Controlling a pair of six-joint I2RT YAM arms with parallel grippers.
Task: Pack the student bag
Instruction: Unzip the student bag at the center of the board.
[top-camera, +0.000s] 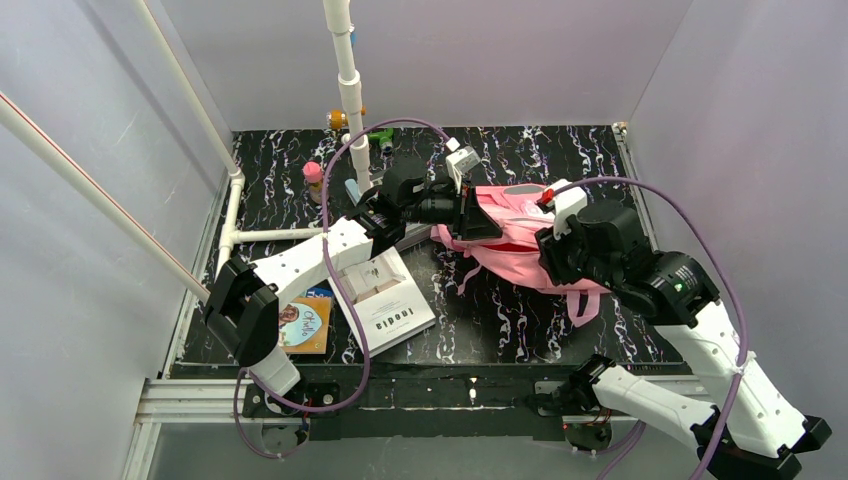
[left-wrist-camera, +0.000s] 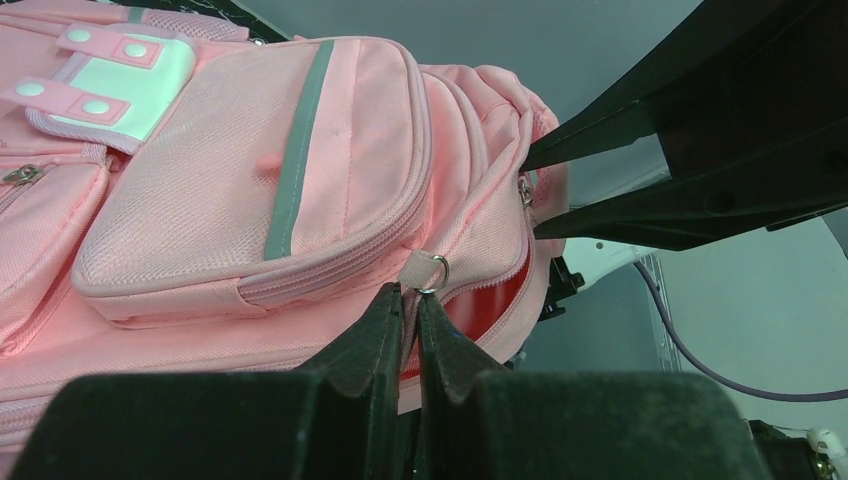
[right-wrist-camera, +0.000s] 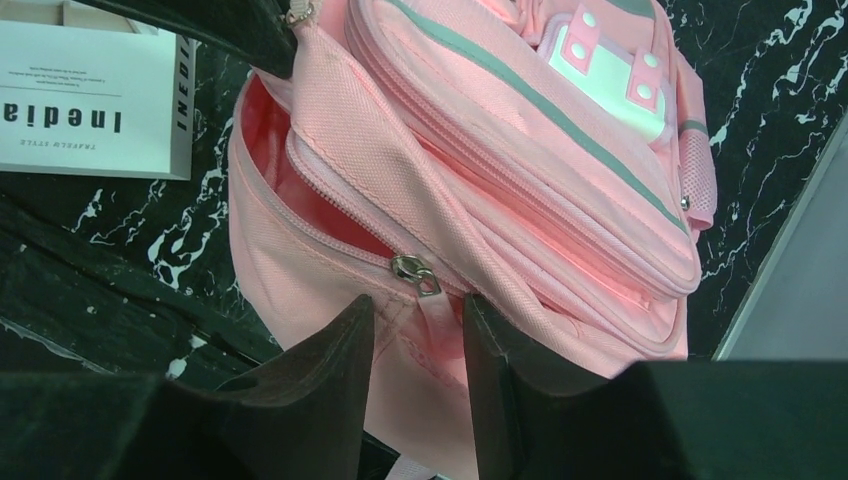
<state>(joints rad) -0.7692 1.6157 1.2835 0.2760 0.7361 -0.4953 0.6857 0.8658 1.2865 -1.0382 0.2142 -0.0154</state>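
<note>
student bag (left-wrist-camera: 250, 180) lay pink, woven, grey-striped | left gripper (left-wrist-camera: 410, 300) pinched its ringed fabric zip tab (left-wrist-camera: 420, 265) | right gripper (right-wrist-camera: 417, 305) stood released astride second tab (right-wrist-camera: 437, 320)

On my feed, the black, white-veined table (top-camera: 520, 320) carries the student bag (top-camera: 510, 245) right of centre, with a white booklet (top-camera: 385, 300) to its left. A colourful book (top-camera: 305, 325) lies beyond that, and a pink bottle (top-camera: 314, 180) stands farther back.

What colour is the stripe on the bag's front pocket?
Grey stripe on the pink student bag; left wrist view shows it best.
</note>
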